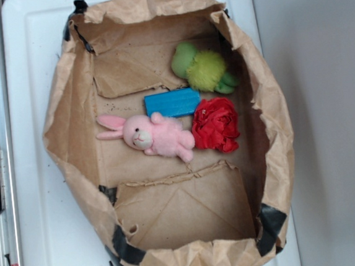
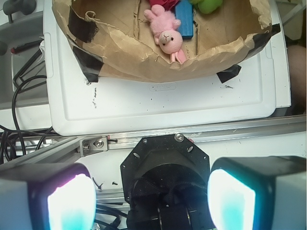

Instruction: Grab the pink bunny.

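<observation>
Inside the paper bag [image 1: 70,117], the pink bunny [image 1: 156,135] lies flat beside blue block [image 1: 172,102] and red toy [image 1: 216,124] — ears pointing away from them. Gripper [image 2: 151,201] (jaws wide, empty) sits well back outside the rim — bunny straight ahead.

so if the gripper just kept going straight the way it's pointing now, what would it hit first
Most likely the black base mount on the aluminium rail, which sits between the open gripper's pads. The pink bunny lies well off that line, though depth is unclear.
</observation>
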`<state>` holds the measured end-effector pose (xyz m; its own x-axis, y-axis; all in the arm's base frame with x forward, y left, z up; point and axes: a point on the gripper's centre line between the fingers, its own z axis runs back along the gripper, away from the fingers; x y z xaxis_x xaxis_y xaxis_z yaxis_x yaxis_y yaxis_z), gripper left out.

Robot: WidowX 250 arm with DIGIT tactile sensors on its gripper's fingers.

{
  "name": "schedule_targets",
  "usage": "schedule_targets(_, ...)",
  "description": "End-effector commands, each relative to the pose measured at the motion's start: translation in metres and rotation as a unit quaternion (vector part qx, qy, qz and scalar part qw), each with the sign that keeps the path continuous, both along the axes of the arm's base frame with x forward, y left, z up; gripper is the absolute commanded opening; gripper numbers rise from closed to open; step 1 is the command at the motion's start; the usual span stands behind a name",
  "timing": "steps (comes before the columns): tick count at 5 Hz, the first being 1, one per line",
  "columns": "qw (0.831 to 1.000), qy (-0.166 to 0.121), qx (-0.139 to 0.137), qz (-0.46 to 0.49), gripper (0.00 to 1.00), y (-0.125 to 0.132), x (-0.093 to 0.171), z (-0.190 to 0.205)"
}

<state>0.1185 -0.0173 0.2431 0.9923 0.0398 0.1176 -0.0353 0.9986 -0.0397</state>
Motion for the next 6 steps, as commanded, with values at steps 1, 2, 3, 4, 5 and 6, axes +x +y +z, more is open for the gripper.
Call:
schedule_targets(1,1.0,0.0,0.0,0.0,1.0,0.0,0.0,0.0)
schedule_targets(2,0.999,0.009,-0.019,0.026,1.0,0.002,0.05,-0.007)
schedule_targets(3,0.998,-0.007,-0.044,0.042,1.0,0.014,0.1,-0.017)
schedule_targets(4,0.996,-0.082,-0.043,0.019,1.0,0.028,0.13,-0.033)
schedule_targets(5,0.99,-0.135,-0.037,-0.014,1.0,0.04,0.139,-0.047)
schedule_targets(6,0.986,-0.168,-0.015,0.013,1.0,0.044,0.153,-0.068)
